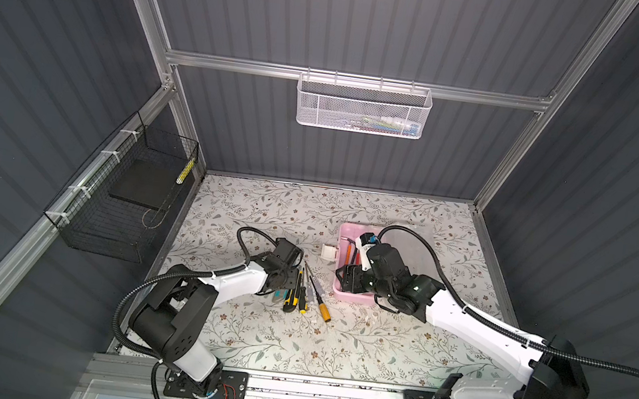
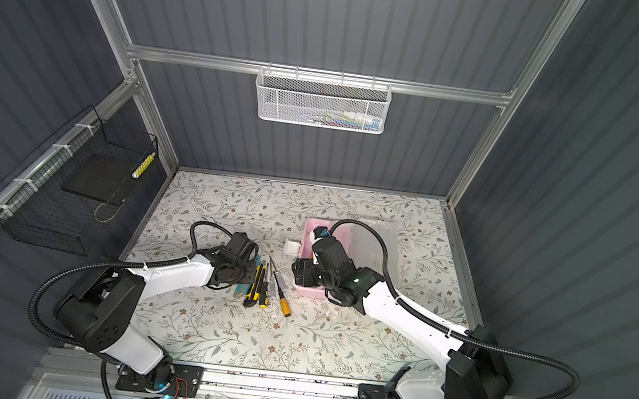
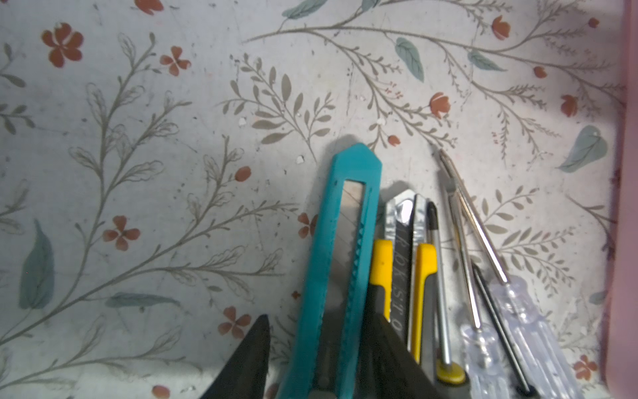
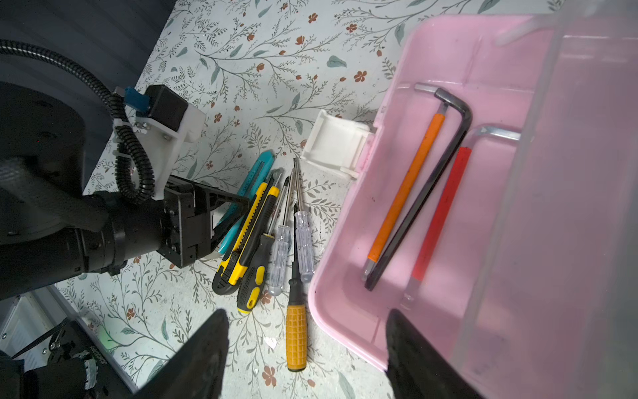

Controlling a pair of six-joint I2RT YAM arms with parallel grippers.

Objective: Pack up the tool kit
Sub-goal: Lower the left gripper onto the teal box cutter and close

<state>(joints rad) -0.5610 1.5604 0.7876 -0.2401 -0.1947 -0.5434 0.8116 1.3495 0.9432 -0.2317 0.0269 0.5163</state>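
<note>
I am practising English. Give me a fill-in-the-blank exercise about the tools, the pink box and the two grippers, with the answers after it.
1. The left gripper has its jaws on either side of the ____ utility knife.
2. Inside the pink box lie ____ hex keys.
3. The clear-handled screwdrivers on the table number ____.
4. The jaws of the right gripper stand ____.
Answers: teal; three; two; open.

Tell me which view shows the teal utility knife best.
The left wrist view: the teal utility knife lies close, blade visible. The right wrist view shows its front part and some of its rear; in both top views the left arm hides most.
</note>
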